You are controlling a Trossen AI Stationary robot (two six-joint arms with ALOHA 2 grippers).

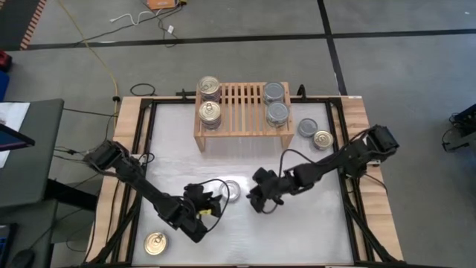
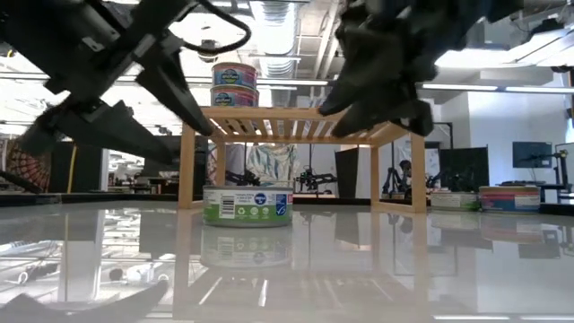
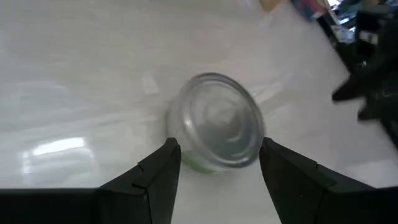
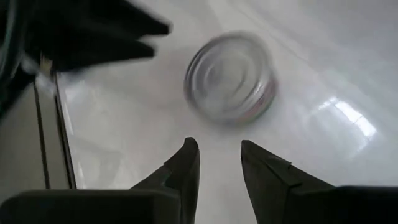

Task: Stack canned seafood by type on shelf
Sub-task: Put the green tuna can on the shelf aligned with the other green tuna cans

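A silver-topped tin with a green label (image 1: 231, 190) (image 2: 247, 205) stands on the white table between my two grippers. My left gripper (image 1: 216, 193) (image 3: 217, 152) is open, with this tin just beyond its finger tips; I see no touch. My right gripper (image 1: 257, 199) (image 4: 219, 152) hovers just to the right of the same tin (image 4: 230, 78), its fingers a narrow gap apart and holding nothing. The wooden shelf (image 1: 242, 108) (image 2: 300, 121) carries gold-topped tins (image 1: 210, 113) on its left end and silver-topped tins (image 1: 277, 113) on its right end.
A silver tin (image 1: 307, 127) and a gold tin (image 1: 323, 139) sit on the table right of the shelf. Another gold tin (image 1: 155, 243) lies near the near-left corner. A black frame rail (image 1: 141, 149) runs along the table's sides. A stack of tins (image 2: 235, 85) shows on the shelf's top.
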